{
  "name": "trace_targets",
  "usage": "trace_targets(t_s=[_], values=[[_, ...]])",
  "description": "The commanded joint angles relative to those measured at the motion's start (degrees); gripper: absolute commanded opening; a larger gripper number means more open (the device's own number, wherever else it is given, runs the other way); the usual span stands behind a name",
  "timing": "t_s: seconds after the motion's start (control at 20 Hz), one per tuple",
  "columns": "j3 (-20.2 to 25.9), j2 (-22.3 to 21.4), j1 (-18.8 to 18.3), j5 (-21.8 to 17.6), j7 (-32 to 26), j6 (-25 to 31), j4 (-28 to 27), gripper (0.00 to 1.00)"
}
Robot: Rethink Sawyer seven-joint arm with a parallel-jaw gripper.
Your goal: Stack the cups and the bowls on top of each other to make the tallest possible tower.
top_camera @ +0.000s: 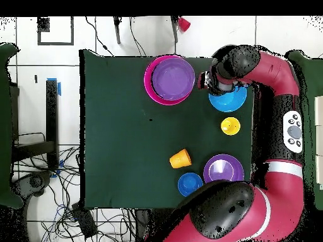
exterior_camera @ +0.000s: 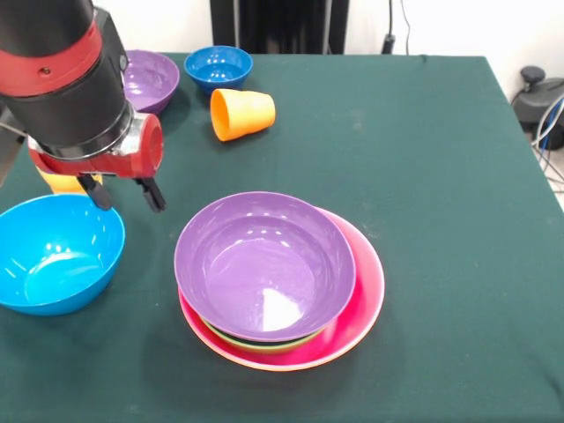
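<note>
Bowls are what you are dealing with first: the tower [exterior_camera: 280, 300] of nested glossy plastic bowls is sitting at the near middle of the dark green tabletop [exterior_camera: 441, 176], with a large pink bowl [exterior_camera: 363, 304] outermost, a sliver of green bowl rim [exterior_camera: 264, 344] showing inside it, and a purple bowl [exterior_camera: 264, 264] lying on top.

Your tool [exterior_camera: 123, 192] is hanging with its two dark fingers spread apart and nothing between them, just above the far rim of the light blue plastic bowl [exterior_camera: 55, 256]. That bowl is standing upright and apart from the tower, on the side of the tool away from the pile. So the bowl is lying almost directly beneath the tool, and the tower is lying beside both, near but not touching.

Behind the tool, a yellow plastic cup [top_camera: 230, 126] is peeking out. Farther back, an orange plastic cup [exterior_camera: 241, 114] is lying on its side, its mouth pointing left, near the small dark blue bowl [exterior_camera: 218, 67] and the second purple bowl [exterior_camera: 148, 79].

Judging from this, you are likely lining up a grasp on the yellow cup, which calls for a short descent.
</note>
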Motion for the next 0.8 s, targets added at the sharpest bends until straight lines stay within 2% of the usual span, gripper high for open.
trace_targets(t_s=[0.05,0.2,0.45,0.65,0.75,0.8], values=[[1.8,-3.5,1.7,-3.3,-17.7,2.4,2.0,1.0],[1.7,-4.1,1.9,-3.6,-18.3,3.7,1.6,1.0],[1.3,-5.4,2.7,-3.1,-15.6,3.3,3.3,1.0],[0.4,-6.0,3.7,-4.7,-15.8,4.5,1.9,1.0],[-0.2,-6.7,4.5,-5.2,-15.1,7.4,0.9,1.0],[-1.0,-7.2,5.3,-5.9,-14.5,10.9,-0.2,1.0]])
